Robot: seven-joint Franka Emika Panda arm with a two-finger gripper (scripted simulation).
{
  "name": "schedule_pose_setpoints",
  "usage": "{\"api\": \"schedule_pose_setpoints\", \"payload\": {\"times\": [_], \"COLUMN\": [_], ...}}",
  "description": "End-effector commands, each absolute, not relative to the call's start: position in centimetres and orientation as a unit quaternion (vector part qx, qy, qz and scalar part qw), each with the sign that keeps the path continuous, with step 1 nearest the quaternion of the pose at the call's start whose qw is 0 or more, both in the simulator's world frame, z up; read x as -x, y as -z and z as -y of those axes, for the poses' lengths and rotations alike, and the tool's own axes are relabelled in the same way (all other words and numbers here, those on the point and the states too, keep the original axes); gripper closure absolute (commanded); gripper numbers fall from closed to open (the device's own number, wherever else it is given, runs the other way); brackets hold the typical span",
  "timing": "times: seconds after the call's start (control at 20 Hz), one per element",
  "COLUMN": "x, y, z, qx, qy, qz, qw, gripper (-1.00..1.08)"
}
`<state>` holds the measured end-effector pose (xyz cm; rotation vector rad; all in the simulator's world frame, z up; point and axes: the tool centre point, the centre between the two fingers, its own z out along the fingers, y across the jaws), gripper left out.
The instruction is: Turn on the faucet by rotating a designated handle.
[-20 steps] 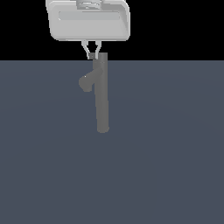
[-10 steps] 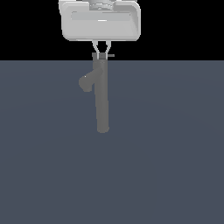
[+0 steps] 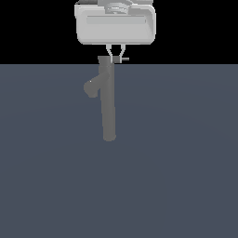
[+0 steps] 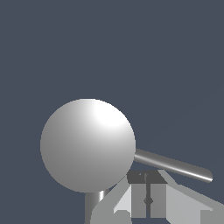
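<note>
A: What's around the faucet (image 3: 108, 100)?

B: Only the flat slate floor (image 3: 186, 162) below and black backdrop above. The column stands upright near the middle of the exterior view, its spout stub (image 3: 91, 86) branching toward that view's left.

A: And the handle?

B: The handle (image 3: 124, 59) is a thin rod poking from the cap toward the exterior view's right. In the wrist view it runs out from under the round cap (image 4: 87, 145).

A: Anything in the way?

B: The arm's pale housing (image 3: 115, 22) hangs right over the cap, with the gripper (image 3: 115, 52) just above the handle.

A: Jaws?

B: Slightly parted with nothing between them; the fingertips sit beside the rod, and I cannot tell if they touch it.

A: Changed since a second ago?

B: The housing has slid toward the exterior view's right, from left of the column to over the handle. The faucet's handle has swung out toward that view's right; the column and spout look unmoved.
</note>
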<state>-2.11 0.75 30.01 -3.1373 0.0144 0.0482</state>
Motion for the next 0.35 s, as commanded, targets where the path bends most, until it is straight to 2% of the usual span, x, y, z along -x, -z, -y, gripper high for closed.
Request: {"api": "schedule_pose_setpoints", "payload": {"times": [0.0,0.3], "x": [0.1,-1.5], "y": [-30.0,-30.1], "z": [0.7,2.1], "qx": [1.0,1.0], "qy": [-0.002,0.0], "qz": [-0.015,-0.023], "qw": [0.001,0.0], "gripper": [1.08,1.08]}}
